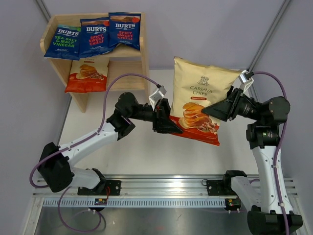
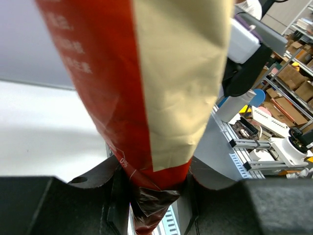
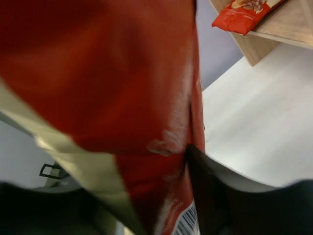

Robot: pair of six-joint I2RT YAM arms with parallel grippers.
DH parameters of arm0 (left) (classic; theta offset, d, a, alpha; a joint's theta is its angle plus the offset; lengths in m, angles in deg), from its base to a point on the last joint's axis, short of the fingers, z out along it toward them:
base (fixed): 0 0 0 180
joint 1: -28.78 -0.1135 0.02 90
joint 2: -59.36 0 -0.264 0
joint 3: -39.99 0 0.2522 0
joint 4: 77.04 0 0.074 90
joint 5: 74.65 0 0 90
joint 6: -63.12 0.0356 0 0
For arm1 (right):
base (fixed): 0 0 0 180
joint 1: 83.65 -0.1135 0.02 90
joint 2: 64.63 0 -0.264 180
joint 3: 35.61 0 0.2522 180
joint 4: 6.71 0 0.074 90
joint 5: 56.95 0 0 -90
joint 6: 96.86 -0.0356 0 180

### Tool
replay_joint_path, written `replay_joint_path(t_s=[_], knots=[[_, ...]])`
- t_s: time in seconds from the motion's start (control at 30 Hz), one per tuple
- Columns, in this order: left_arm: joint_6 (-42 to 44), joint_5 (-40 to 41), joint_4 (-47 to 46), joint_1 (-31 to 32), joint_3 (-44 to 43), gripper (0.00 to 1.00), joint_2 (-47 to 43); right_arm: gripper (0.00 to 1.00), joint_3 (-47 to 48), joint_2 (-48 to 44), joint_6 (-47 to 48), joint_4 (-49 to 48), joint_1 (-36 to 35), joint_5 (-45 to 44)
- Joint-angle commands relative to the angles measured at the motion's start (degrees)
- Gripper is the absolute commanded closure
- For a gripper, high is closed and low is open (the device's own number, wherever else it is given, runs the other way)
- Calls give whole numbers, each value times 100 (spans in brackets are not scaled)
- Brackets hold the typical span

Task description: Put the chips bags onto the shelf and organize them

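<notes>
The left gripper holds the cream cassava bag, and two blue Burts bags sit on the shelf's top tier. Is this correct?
No. The top external view shows three blue Burts bags on the top tier of the shelf, not two. The rest is right.

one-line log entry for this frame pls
left gripper: shut on cassava bag, bottom corner | right gripper: closing on same bag | position: held above table | shelf: top three Burts bags, lower one cream bag

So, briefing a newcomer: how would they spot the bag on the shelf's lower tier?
At the far left of the white table stands a light wooden two-tier shelf. Its lower tier holds one cream foil bag with a red-orange bottom; the three bags above are dark blue.
</notes>
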Motion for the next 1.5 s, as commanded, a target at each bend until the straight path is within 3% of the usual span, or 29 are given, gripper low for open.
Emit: replay_joint_path(t_s=[0.0,0.13,0.27,0.37,0.4,0.43,0.5,0.7,0.87,0.97,1.1,1.23,1.47], knots=[[817,15,1258,10,-425,70,39,48,383,5,488,756,-46,-92],[845,174,1699,-288,-469,72,-75,67,515,-48,1113,1328,-46,-303],[564,183,1629,-693,-259,68,-224,80,515,-145,1088,1137,-46,-680],[415,253,1333,-869,-109,50,-417,86,471,-197,625,481,-46,-865],[284,288,1200,-878,5,39,-470,87,428,-215,404,198,-46,-909],[239,384,1094,-878,49,13,-592,88,340,-215,193,-101,-46,-1014],[-67,586,550,-878,276,1,-698,91,269,-198,-388,-867,-46,-1146],[-1026,1971,-2006,-677,1357,1,-1191,92,85,-180,-1337,-1851,-46,-2059],[-730,3090,-3563,114,2009,1,-1288,94,-416,-40,-2647,-2984,-90,-2912],[-237,3899,-3678,510,2062,1,-1332,94,-645,-65,-2815,-3118,-388,-3264],[-384,4558,-4768,625,2168,1,-1051,95,-961,-311,-2772,-3145,-696,-3905],[-684,4796,-5330,633,1878,1,-481,96,-1321,-496,-2517,-3057,-1249,-4634],[-1053,4868,-5814,660,1561,1,56,96,-1489,-84,-2385,-3716,-2120,-4979]])
